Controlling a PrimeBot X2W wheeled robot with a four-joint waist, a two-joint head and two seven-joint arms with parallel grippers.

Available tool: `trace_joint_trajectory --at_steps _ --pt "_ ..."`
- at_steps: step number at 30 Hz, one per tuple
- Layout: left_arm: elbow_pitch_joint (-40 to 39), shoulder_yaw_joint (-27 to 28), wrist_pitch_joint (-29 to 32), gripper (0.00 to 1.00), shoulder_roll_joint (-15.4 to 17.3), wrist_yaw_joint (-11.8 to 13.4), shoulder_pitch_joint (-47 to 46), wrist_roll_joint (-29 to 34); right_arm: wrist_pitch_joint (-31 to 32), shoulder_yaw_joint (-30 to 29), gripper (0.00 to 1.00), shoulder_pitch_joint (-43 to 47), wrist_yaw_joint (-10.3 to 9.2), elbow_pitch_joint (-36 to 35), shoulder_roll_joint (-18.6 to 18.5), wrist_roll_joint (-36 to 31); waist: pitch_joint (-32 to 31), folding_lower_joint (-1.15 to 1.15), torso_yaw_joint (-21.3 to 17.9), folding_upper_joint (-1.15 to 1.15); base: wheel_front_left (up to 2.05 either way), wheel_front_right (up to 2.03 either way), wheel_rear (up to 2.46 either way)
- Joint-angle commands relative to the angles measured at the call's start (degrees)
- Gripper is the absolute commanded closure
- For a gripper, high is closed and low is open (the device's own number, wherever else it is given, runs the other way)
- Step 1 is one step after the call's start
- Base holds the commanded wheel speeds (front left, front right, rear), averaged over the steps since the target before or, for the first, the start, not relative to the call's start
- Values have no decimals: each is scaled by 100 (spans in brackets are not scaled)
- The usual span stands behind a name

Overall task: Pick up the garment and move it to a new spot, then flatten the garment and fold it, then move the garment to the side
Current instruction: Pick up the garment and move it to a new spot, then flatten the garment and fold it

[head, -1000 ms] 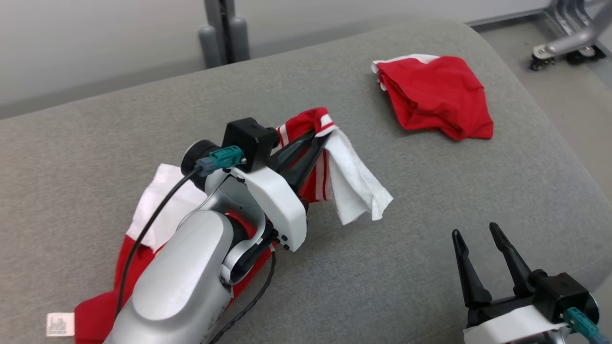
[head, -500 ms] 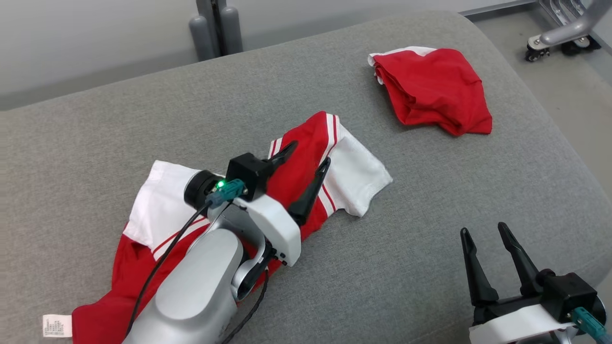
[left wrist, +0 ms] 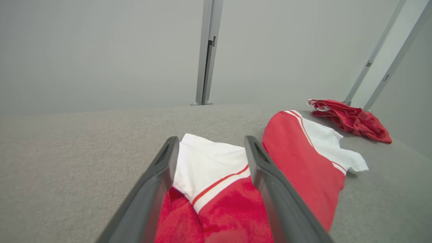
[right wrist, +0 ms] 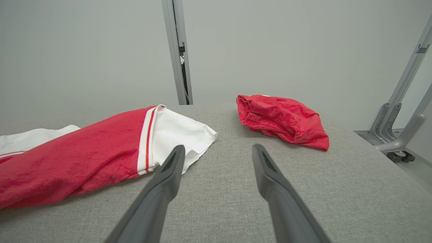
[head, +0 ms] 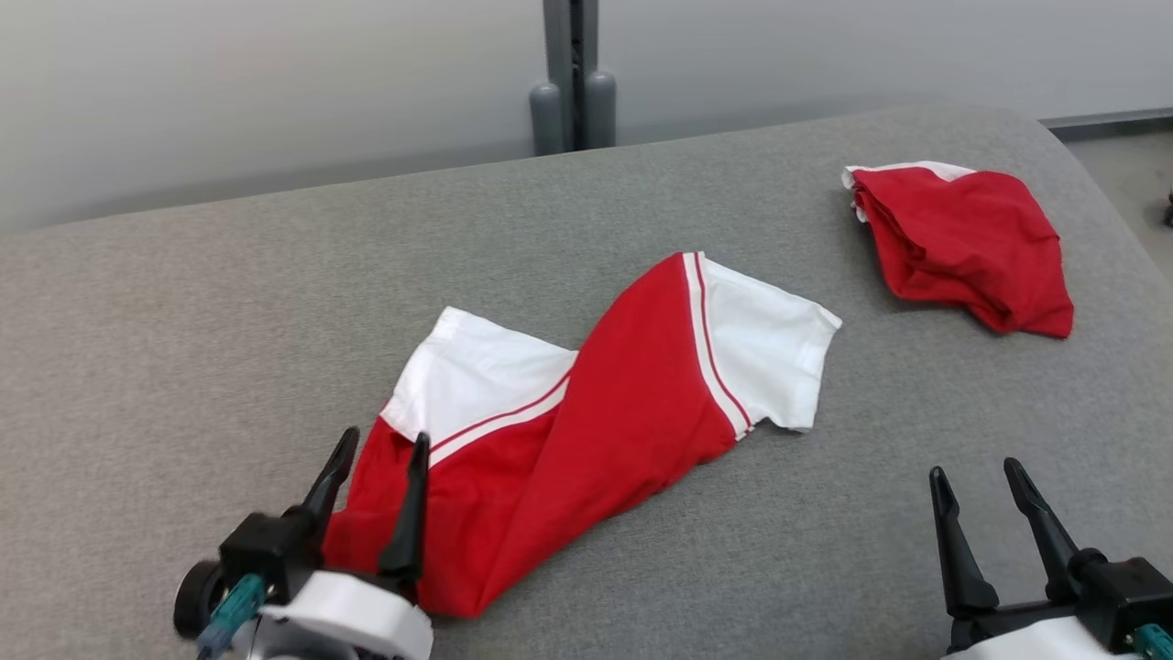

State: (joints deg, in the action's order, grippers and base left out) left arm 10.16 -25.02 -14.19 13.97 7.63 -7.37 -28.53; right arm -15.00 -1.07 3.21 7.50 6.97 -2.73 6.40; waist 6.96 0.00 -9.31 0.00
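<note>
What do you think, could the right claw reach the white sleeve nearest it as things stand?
Probably yes: the right claw stands open, and just bare grey cushion lies between it and the white sleeve, which rests flat and uncovered.

- Grey fabric surface [head: 183, 348]: spans head view, rounded far edge, curves down at right.
- Crumpled red bundle [head: 962, 247], white strip along top edge: upper right of head view, lying on surface.
- Plain grey wall [head: 229, 82]: across top.
- Vertical grey post [head: 573, 55]: top centre, against wall, short cylinders [head: 547, 117] either side of base.
- Metal frame legs [right wrist: 395, 135]: right edge of right wrist view, beyond surface.
- Strip of floor [head: 1136, 165]: upper right corner.
</note>
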Motion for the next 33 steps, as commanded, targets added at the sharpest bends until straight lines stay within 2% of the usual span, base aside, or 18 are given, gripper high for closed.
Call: trace_joint_trajectory --at_steps 1,4,7,16,24,28,33 --pt "-52 56 -26 0 25 63 110 -15 -28 -20 0 65 -1 -8 -33 -39 -167 0 235 0 0 0 0" --pt "-255 394 -90 0 50 298 694 -16 -27 -105 0 158 -1 -8 -31 -61 -296 0 463 0 0 0 0" --pt "-379 610 -106 0 -16 331 1148 37 -28 -159 0 281 -1 -1 -31 -78 -453 0 689 0 0 0 0" --pt "-428 980 -98 0 -292 -28 1818 372 -27 -129 0 441 -1 -1 -31 -130 -716 0 1078 0 0 0 0" --pt "62 937 -96 0 -442 -349 1583 500 -28 -26 0 399 -1 24 -32 -116 -730 0 1019 0 0 0 0" --pt "392 865 45 0 -441 -411 1452 453 -27 18 0 415 -1 35 -31 -67 -679 0 887 0 0 0 0" --pt "896 905 530 0 -386 -326 1290 312 -28 38 0 356 -1 27 -32 -34 -515 0 629 0 0 0 0"
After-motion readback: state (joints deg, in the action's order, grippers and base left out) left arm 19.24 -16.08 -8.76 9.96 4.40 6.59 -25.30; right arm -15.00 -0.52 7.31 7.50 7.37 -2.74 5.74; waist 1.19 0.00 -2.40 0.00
